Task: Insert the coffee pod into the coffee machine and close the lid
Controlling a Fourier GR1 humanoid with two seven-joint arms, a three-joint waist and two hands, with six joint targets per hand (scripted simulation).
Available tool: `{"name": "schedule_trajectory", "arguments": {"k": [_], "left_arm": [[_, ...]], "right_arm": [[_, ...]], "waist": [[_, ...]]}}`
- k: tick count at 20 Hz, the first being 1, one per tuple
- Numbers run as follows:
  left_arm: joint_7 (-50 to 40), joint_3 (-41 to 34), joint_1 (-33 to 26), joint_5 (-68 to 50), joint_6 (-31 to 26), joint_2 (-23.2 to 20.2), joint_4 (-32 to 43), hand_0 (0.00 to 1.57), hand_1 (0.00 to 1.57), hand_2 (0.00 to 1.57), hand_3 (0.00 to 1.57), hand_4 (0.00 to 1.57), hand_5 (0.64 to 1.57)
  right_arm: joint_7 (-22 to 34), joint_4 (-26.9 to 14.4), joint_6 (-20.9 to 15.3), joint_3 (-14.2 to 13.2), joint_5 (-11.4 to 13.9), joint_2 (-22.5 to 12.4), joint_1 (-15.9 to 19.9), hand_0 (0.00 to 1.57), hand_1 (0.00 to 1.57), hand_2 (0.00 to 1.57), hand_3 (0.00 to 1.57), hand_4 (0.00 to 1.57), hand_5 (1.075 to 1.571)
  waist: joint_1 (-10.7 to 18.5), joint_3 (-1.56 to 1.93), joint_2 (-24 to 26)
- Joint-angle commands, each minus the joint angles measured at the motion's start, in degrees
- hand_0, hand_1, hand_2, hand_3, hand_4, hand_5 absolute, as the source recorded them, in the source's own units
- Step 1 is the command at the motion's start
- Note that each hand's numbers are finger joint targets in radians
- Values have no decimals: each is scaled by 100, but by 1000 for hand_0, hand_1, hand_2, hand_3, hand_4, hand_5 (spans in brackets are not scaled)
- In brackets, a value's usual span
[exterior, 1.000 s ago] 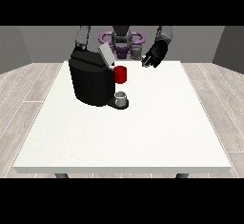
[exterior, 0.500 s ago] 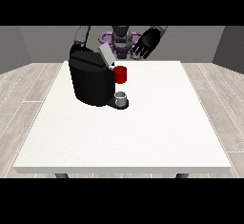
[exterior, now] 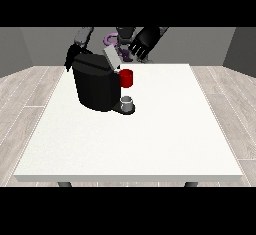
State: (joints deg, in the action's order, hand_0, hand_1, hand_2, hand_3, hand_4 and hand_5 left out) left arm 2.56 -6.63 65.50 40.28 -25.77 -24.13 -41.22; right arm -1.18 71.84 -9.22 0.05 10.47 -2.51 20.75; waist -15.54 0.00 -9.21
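Note:
The black coffee machine (exterior: 95, 86) stands on the far left part of the white table (exterior: 150, 139). Its grey lid (exterior: 111, 58) is tilted up, open, above the red pod holder (exterior: 126, 78). Below the holder a small grey cup (exterior: 128, 103) sits on the machine's base. I cannot make out the coffee pod. The hand at the view's right (exterior: 142, 43) hovers open, fingers spread, just right of and above the raised lid, holding nothing. The hand at the view's left (exterior: 71, 57) is low behind the machine's back left corner, partly hidden.
The robot's torso (exterior: 122, 35) stands right behind the table's far edge, close to the machine. The table stretches wide and white in front of and to the right of the machine.
The hand at the view's right has risen and moved towards the view's left, closer to the open lid. The other hand has moved down and towards the view's left. The machine and the lid have not moved.

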Motion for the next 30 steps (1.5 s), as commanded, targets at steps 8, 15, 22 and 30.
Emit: {"name": "schedule_trajectory", "arguments": {"k": [8,15,22,30], "left_arm": [[-64,-42,590,120,131,-41,196,1195,1195,1286,1247,487,1571],[91,-61,478,153,284,-7,266,1248,1248,1286,1244,445,1571],[270,-90,526,260,363,-229,497,1187,1187,1230,1196,441,1571],[255,-51,542,266,393,-8,485,1216,1216,1259,1200,417,1571]], "right_arm": [[85,154,-46,-166,-46,-98,386,0,0,0,0,0,1571],[1,98,14,-398,-133,-325,474,0,0,0,0,0,1571],[299,332,-11,-171,-8,-218,565,0,0,0,0,33,1571],[263,189,-5,-332,-141,-226,524,0,0,0,0,0,1571]], "waist": [[-283,2,-601],[-173,2,-820],[-331,-2,-958],[-207,1,-826]]}}
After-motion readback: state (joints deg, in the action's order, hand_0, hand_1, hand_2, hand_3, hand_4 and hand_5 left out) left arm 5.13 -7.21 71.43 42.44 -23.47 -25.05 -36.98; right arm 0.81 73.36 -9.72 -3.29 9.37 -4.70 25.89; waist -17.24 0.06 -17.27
